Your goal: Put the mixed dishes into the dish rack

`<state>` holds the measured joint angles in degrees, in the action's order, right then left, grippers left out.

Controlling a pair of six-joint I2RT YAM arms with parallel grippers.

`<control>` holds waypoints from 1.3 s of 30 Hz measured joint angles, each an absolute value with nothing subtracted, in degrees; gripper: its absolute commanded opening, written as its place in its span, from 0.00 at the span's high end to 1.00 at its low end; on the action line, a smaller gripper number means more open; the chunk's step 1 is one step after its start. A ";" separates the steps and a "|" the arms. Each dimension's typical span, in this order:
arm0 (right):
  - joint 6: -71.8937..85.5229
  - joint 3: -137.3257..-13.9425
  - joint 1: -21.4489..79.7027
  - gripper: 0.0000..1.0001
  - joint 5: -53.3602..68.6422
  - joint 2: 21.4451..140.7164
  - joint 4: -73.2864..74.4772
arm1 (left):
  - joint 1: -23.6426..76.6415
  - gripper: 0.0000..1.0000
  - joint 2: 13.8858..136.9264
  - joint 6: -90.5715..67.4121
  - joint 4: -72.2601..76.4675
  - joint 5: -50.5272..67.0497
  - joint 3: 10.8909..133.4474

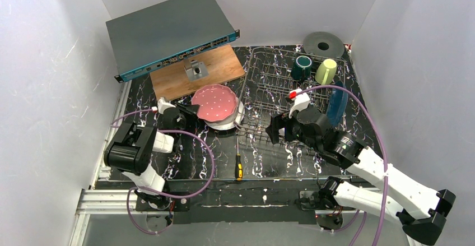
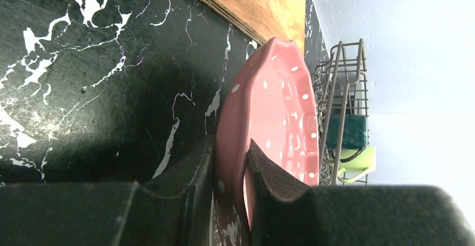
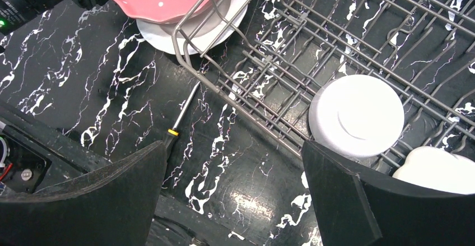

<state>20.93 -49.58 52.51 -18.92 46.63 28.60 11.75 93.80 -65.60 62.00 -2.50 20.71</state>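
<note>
The pink white-dotted plate (image 1: pixel 214 101) lies on a white plate (image 1: pixel 231 124) just left of the dish rack (image 1: pixel 263 83). My left gripper (image 1: pixel 189 114) is shut on its left rim; in the left wrist view both pads press that rim of the pink plate (image 2: pixel 274 117). My right gripper (image 3: pixel 235 173) hangs open over the tabletop at the rack's near edge, holding nothing. In the rack stand a dark teal mug (image 1: pixel 302 66), a pale yellow-green mug (image 1: pixel 326 71) and a dark blue plate (image 1: pixel 336 103). An upturned white bowl (image 3: pixel 355 114) and a cream dish (image 3: pixel 437 170) lie there too.
A yellow-and-black screwdriver (image 1: pixel 238 165) lies on the black marbled table near the front edge. A wooden board (image 1: pixel 196 72) with a metal bracket sits behind the plates, a grey rack-mount box (image 1: pixel 168 30) behind that. A grey roll (image 1: pixel 324 44) stands at the back right. White walls enclose the table.
</note>
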 measured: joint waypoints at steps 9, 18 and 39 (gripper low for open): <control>21.28 -49.58 52.51 0.02 -18.00 47.07 28.58 | 10.15 1.00 79.96 -59.18 47.83 -1.37 20.71; 22.65 -49.60 52.51 0.02 -15.40 50.48 27.90 | 9.39 1.00 45.50 -43.94 10.72 -4.82 27.99; 27.22 -63.33 52.51 0.02 -1.50 64.16 25.45 | 8.80 1.00 21.80 -36.56 -33.69 17.02 44.93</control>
<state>27.22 -63.33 52.51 -1.50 64.16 25.45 8.80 21.80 -36.56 -33.69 17.02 44.93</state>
